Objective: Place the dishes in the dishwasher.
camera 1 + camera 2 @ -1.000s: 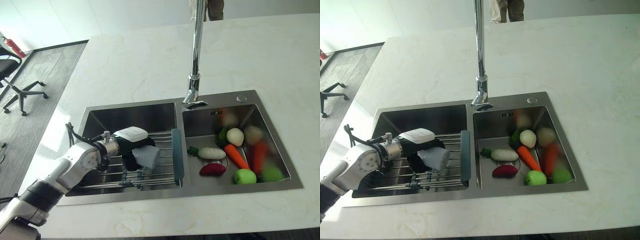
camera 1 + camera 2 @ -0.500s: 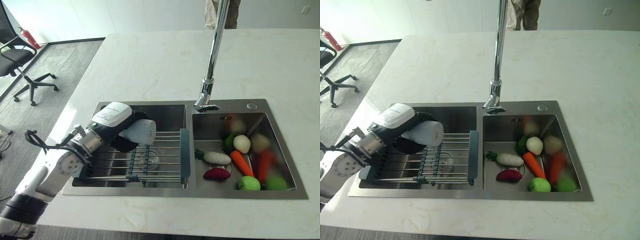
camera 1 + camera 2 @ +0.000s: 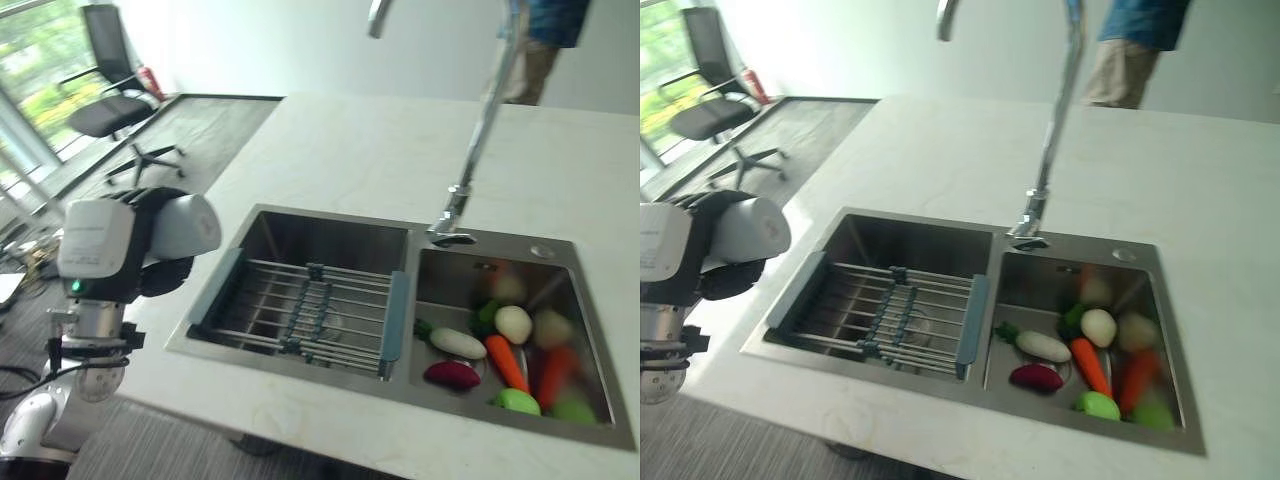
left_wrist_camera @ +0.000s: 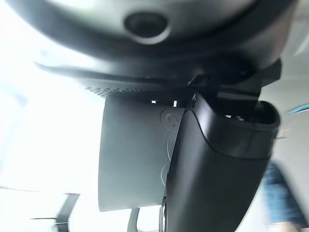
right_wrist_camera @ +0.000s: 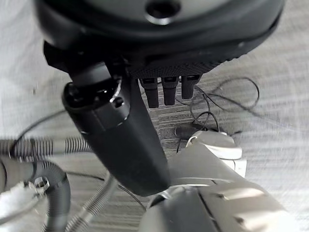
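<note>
— What does the left hand (image 3: 150,255) hold?
— Its fingers curl round a pale grey cup (image 3: 185,226), which lies on its side in the grasp, off the counter's edge, left of the sink (image 3: 300,235).
— And the right hand (image 5: 120,140)?
— Its wrist view shows short spread fingers with nothing in them, above grey floor.
— What lies in the sink?
— A wire rack (image 3: 305,312) spans the left basin; the right basin holds toy vegetables (image 3: 500,345). The faucet (image 3: 470,170) rises behind the sink, and past it stands a person (image 3: 1135,50).
</note>
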